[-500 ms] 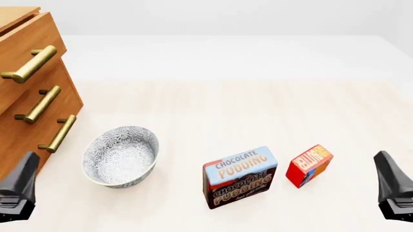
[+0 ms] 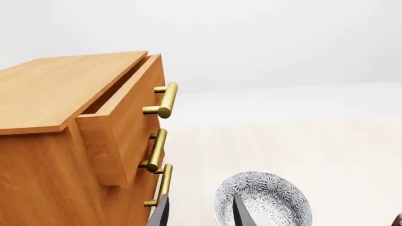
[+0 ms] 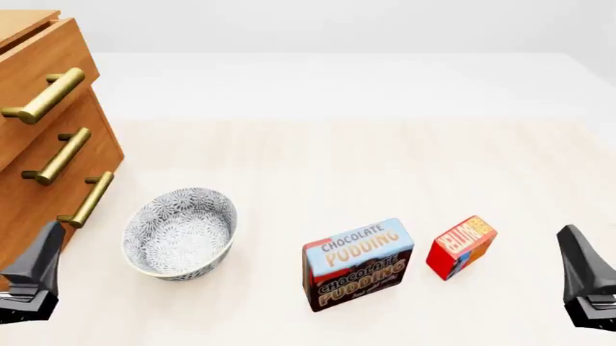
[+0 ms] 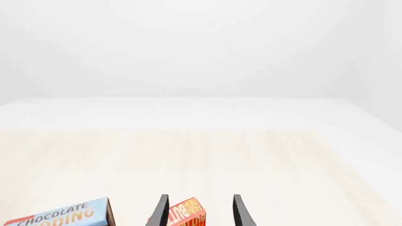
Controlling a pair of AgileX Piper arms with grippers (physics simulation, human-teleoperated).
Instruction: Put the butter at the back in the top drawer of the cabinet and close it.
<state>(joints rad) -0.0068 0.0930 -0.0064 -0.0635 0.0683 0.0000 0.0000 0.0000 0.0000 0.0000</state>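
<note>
Only my left gripper [image 3: 34, 277] has shifted since half a second ago, sitting a touch farther right and higher at the near left edge; everything on the table lies as it did. The small red rectangular butter box with white lettering [image 3: 461, 246] stands on the pale wooden table [image 3: 337, 166] at the near right, just right of the larger blue-and-brown Chocolate Pudding box [image 3: 357, 264], with a small gap between them. My right gripper [image 4: 198, 211] hangs near the butter, fingers apart, gripping nothing. Left of the pudding box sits a white bowl with a grey floral pattern [image 3: 181, 233], and beyond it the light-brown wooden cabinet [image 3: 29, 166], whose top drawer with its brass bar handle [image 2: 129, 113] stands partly pulled out. My left gripper's fingers are also spread, empty, near the bowl.
</note>
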